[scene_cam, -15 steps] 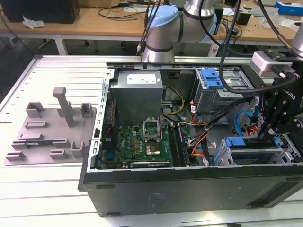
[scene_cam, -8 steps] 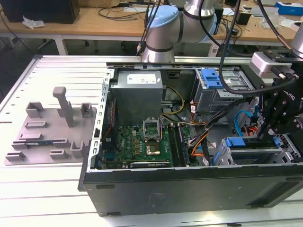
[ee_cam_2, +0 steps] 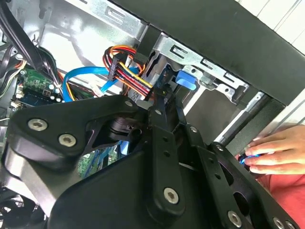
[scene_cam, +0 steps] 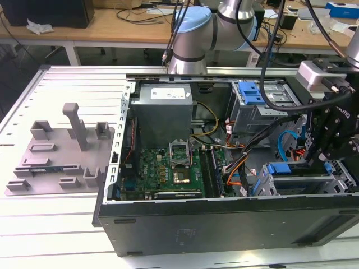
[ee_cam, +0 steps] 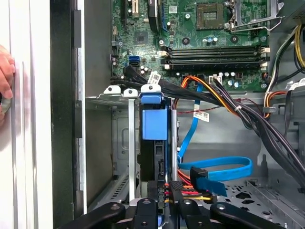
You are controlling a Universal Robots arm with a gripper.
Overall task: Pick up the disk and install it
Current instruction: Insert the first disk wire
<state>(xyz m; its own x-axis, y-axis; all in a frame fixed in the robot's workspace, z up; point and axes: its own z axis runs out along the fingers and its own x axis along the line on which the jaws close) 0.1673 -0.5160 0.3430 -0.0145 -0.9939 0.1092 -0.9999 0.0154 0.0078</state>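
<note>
On the exterior view's left a grey plastic fixture tray point(scene_cam: 59, 154) lies on the slatted metal bench point(scene_cam: 67, 89). Beside it sits the open black computer case point(scene_cam: 224, 224), its green motherboard point(scene_cam: 168, 171) bare.

Farther right, the gripper point(scene_cam: 331, 140) hangs over the drive cage. The disk point(ee_cam: 155, 138) appears to stand on edge in a cage slot (blue frame uppermost), right by the gripper point(ee_cam: 164, 210) in the first wrist view. The jaws are part open.

The disk looks rigid, fairly heavy and shock-sensitive; its smooth metal faces seem slippery, so the ridged plastic frame edges look the safer hold.
</note>
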